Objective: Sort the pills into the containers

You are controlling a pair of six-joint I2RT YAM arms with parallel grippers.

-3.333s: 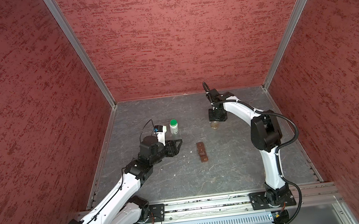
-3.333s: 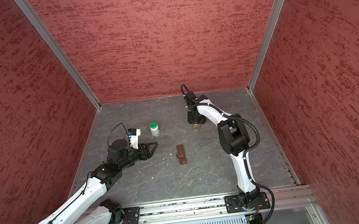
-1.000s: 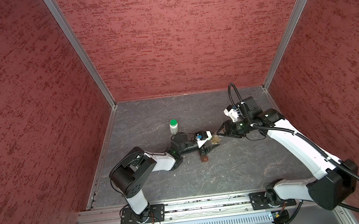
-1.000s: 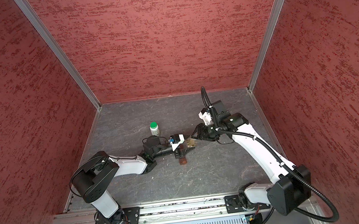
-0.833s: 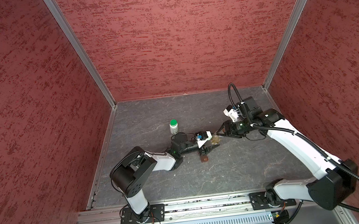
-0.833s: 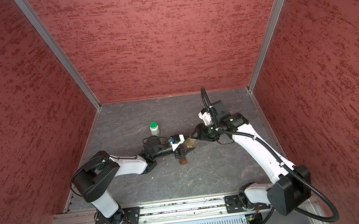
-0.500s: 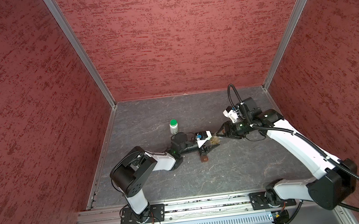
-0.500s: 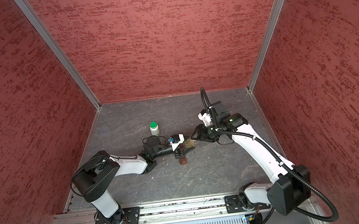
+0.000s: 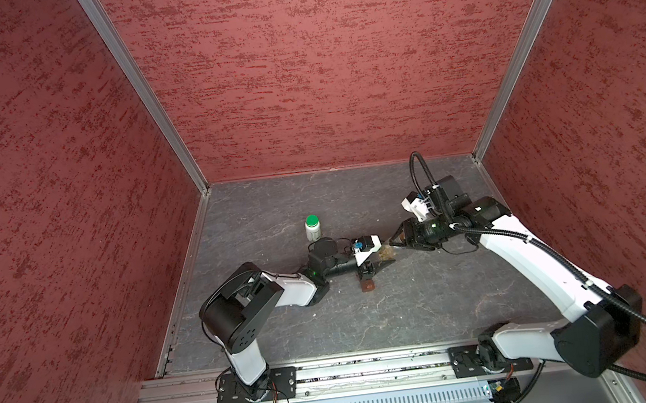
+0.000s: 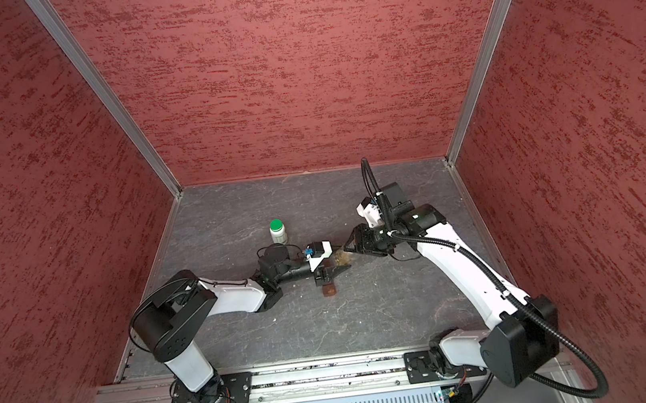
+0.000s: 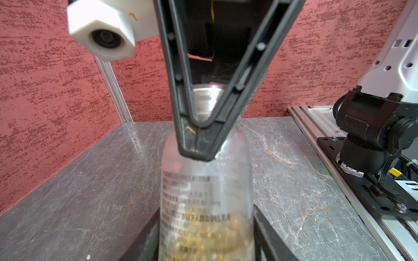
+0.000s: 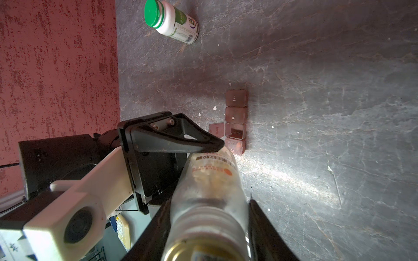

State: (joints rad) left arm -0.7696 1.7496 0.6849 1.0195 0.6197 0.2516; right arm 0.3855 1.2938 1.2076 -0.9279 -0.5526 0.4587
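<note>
Counting two pill bottles: one white bottle (image 9: 312, 229), green-capped, standing left of the middle, and one clear bottle (image 12: 210, 185), gold-capped, hanging just right of the middle. Counting one pill organizer (image 12: 235, 114), showing four compartments (image 12: 235, 98) in a row, one lid (image 12: 216, 130) standing open. Counting two arms: left arm (image 9: 290, 290), right arm (image 9: 529, 256).

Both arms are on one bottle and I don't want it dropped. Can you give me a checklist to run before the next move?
1. Left tool gripping the clear pill bottle body: ok, fingers flank it.
2. Right tool at the cap end: ok.
3. Gold cap removed for pouring: not ok, it is on.
4. Pill organizer ready: ok, one lid open.
5. Green-capped white bottle out of the way: ok, upright, apart.
6. Pale specks by the organizer being pills: cannot tell.
</note>
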